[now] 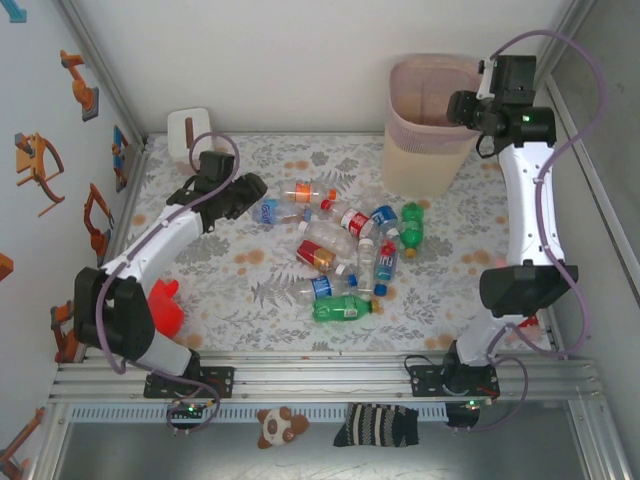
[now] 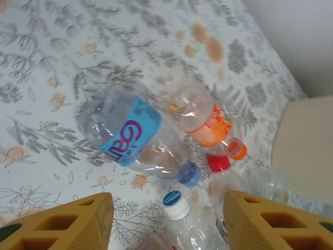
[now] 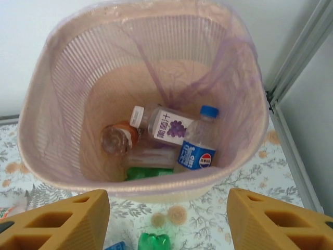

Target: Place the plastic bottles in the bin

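My left gripper (image 2: 169,221) and right gripper (image 3: 169,216) stand open, empty. The bin (image 3: 36,151) wall half-hides a green bottle (image 3: 148,173). Blue-label bottle (image 2: 127,133): script reads 'Gan'. Blue-capped bottle (image 3: 197,146): Pepsi roundel.

The surface (image 1: 230,270) is covered with a pale cloth printed with grey fern leaves and orange blossoms. The bin (image 1: 425,165) stands upright at its far right, and a white tissue box (image 1: 185,135) sits in the far left corner. A loose cluster of plastic bottles (image 1: 345,255) lies mid-surface, most on their sides. At the cluster's left edge a clear blue-labelled bottle (image 2: 125,133) lies just beside an orange-labelled bottle (image 2: 208,122), their caps pointing the same way. A dark green bottle (image 1: 410,225) lies at the right edge, near the bin. A bright green bottle (image 1: 340,308) lies nearest the arms. A red plastic object (image 1: 165,305) rests at the near left.
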